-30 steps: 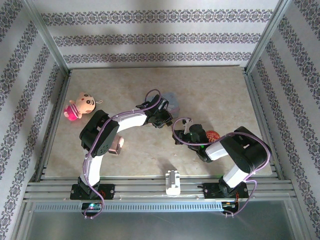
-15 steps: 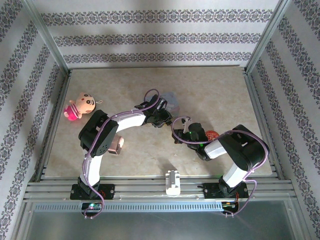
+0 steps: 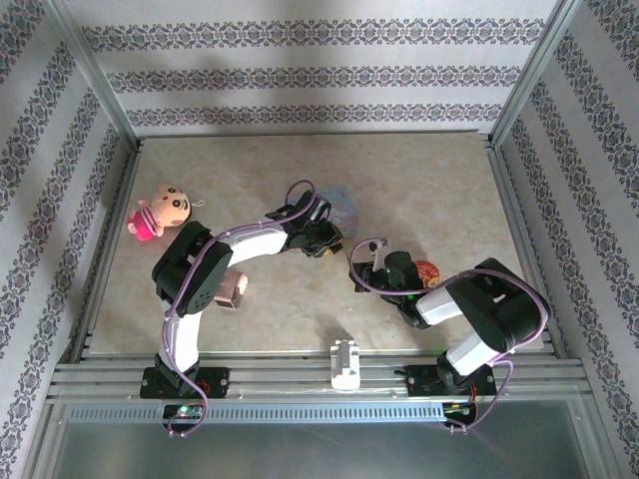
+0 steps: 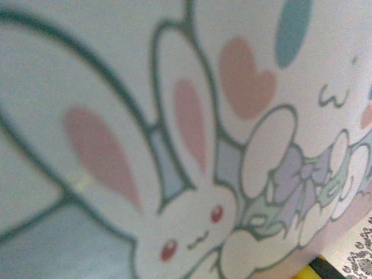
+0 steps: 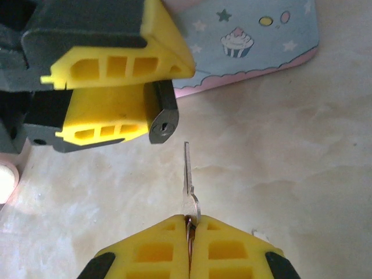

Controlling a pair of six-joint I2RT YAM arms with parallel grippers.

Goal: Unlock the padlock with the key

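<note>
In the right wrist view the padlock [image 5: 164,123], small and dark grey, sits between the yellow fingers of my left gripper [image 5: 168,94], its keyhole end turned toward the camera. My right gripper [image 5: 189,224] is shut on the head of the thin silvery key [image 5: 188,174]. The key's blade points at the padlock, its tip just below and to the right of the keyhole, a small gap apart. From above, the left gripper [image 3: 321,239] and right gripper [image 3: 362,273] face each other near the table's middle. The left wrist view is too close and blurred for its jaws to be seen.
A pale-blue cartoon-printed tin [image 3: 340,205] [image 5: 250,40] [image 4: 192,151] lies just behind the left gripper. A doll [image 3: 155,212] lies at the left, a pinkish object [image 3: 233,287] beside the left arm, a red thing [image 3: 427,269] by the right arm, a white block [image 3: 345,364] on the front rail.
The right arm has shifted slightly, its wrist edging down and right. The left arm has barely moved and both grips are unchanged.
</note>
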